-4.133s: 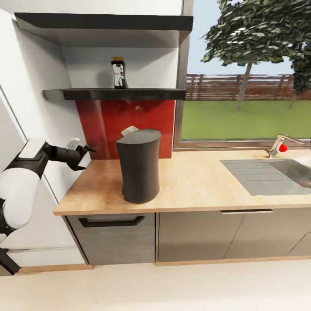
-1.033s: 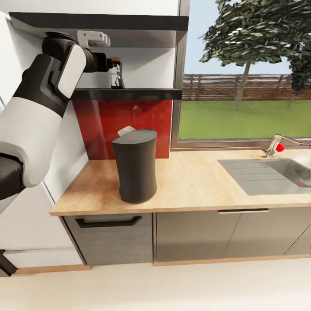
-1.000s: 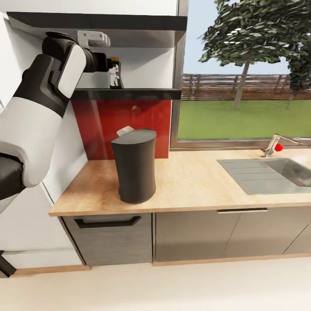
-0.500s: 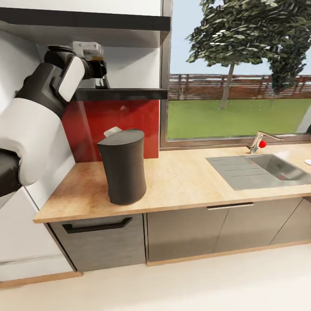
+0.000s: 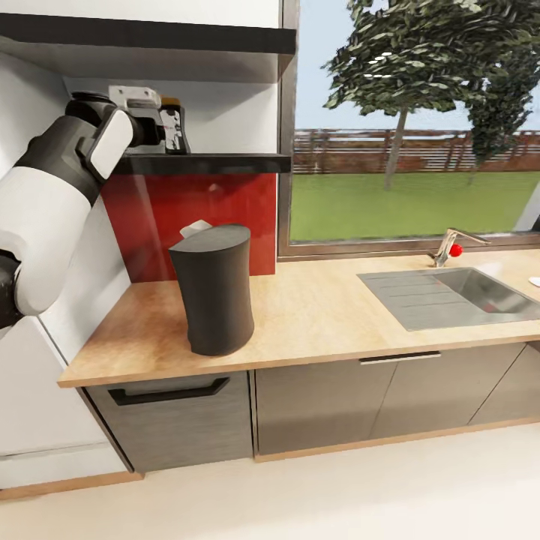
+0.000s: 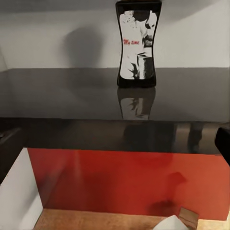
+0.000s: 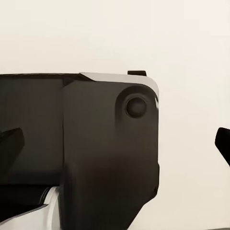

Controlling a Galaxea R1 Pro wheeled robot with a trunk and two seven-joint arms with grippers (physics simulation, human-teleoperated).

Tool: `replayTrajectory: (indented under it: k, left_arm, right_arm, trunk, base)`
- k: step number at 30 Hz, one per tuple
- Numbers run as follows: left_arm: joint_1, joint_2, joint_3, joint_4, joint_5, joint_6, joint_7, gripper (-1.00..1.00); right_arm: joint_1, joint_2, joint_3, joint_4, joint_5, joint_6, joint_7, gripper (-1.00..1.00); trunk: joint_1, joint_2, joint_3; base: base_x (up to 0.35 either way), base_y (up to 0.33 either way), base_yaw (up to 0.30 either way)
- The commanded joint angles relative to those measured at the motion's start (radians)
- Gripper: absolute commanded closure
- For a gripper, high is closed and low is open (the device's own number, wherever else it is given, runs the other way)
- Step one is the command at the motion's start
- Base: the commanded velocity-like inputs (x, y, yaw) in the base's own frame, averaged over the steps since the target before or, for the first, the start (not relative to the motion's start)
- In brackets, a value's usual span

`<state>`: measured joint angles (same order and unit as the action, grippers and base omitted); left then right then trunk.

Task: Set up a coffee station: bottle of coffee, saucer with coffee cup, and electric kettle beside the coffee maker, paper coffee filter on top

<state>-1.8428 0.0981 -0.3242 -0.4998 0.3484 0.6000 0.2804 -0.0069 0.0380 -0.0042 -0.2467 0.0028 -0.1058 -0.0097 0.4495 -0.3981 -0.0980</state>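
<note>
The bottle [image 6: 137, 44] stands upright on the black shelf [image 5: 210, 162], above the red backsplash. The left tool [image 5: 174, 129] hovers at shelf level just beside it, apart, jaws spread. The coffee maker [image 5: 213, 289] sits on the bench [image 5: 322, 307] below, a filter [image 5: 194, 227] behind its top. Right tool's state: cannot tell.

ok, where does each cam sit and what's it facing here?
Head: high, looks forward and down over the countertop, coffee maker, shelf and window; left arm reaches up to the shelf, left pincer by the bottle.
Left wrist: at shelf edge, faces the bottle standing on the shelf, red backsplash below.
Right wrist: faces a plain wall and a dark part of the robot's body.
Shared: head and left wrist both show bottle and shelf.
</note>
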Motion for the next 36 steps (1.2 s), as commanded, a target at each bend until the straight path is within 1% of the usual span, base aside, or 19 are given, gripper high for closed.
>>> replayTrajectory:
  k: [1, 3, 5, 8, 11, 18, 20, 23, 28, 32, 36]
  left_arm:
    - [0.001, 0.003, -0.008, -0.006, 0.01, 0.002, 0.008, -1.0]
    - [0.005, 0.003, -0.009, -0.01, 0.004, -0.004, 0.008, -1.0]
    - [0.006, 0.002, -0.01, -0.012, -0.012, -0.019, 0.009, -1.0]
    - [0.008, -0.002, -0.009, -0.012, -0.05, -0.041, 0.009, -1.0]
    - [0.007, -0.004, -0.005, -0.011, -0.072, -0.048, 0.009, -1.0]
    - [0.005, -0.001, 0.007, -0.011, -0.069, -0.046, 0.005, -1.0]
    - [0.007, -0.001, 0.022, -0.012, -0.064, -0.047, 0.002, -1.0]
    - [0.009, -0.001, 0.034, -0.011, -0.062, -0.048, -0.001, -1.0]
    - [0.013, -0.005, 0.039, -0.011, -0.068, -0.05, -0.002, -1.0]
    - [0.015, -0.004, 0.044, -0.01, -0.063, -0.051, -0.003, -1.0]
    - [0.017, -0.003, 0.045, -0.012, -0.061, -0.053, -0.003, -1.0]
  right_arm:
    - [-0.001, 0.0, 0.0, 0.001, 0.0, -0.003, -0.001, -1.0]
    - [-0.001, 0.0, 0.0, 0.001, 0.0, -0.003, -0.001, -1.0]
    - [-0.001, 0.0, 0.001, 0.001, 0.001, -0.003, -0.001, -1.0]
    - [-0.001, 0.0, 0.001, 0.001, 0.001, -0.003, -0.001, -1.0]
    - [-0.001, 0.0, 0.001, 0.001, 0.001, -0.003, -0.001, -1.0]
    - [-0.001, 0.0, 0.001, 0.001, 0.002, -0.003, -0.001, -1.0]
    - [-0.001, 0.0, 0.002, 0.002, 0.002, -0.003, -0.001, -1.0]
    - [-0.001, 0.0, 0.002, 0.002, 0.002, -0.003, -0.001, -1.0]
    - [-0.001, 0.0, 0.002, 0.002, 0.002, -0.003, -0.001, -1.0]
    - [-0.001, 0.0, 0.001, 0.002, 0.002, -0.003, -0.001, -1.0]
    - [-0.001, 0.0, 0.002, 0.002, 0.002, -0.003, -0.001, -1.0]
  trunk:
    - [0.001, -0.002, -0.002]
    - [0.001, -0.002, -0.002]
    - [0.001, -0.002, -0.002]
    - [0.001, -0.002, -0.002]
    - [0.001, -0.002, -0.002]
    - [0.001, -0.002, -0.002]
    - [0.001, -0.002, -0.002]
    - [0.001, -0.002, -0.002]
    - [0.001, -0.002, -0.002]
    - [0.001, -0.002, -0.002]
    - [0.001, -0.002, -0.002]
  base:
    - [0.0, 0.0, 0.0]
    - [0.0, 0.0, 0.0]
    - [0.0, 0.0, 0.0]
    - [0.0, 0.0, 0.0]
    - [0.0, 0.0, 0.0]
    - [0.034, 0.0, 0.0]
    - [0.228, 0.0, 0.0]
    - [0.291, 0.0, 0.0]
    - [0.327, 0.0, 0.0]
    - [0.323, 0.0, 0.0]
    - [0.148, 0.0, 0.0]
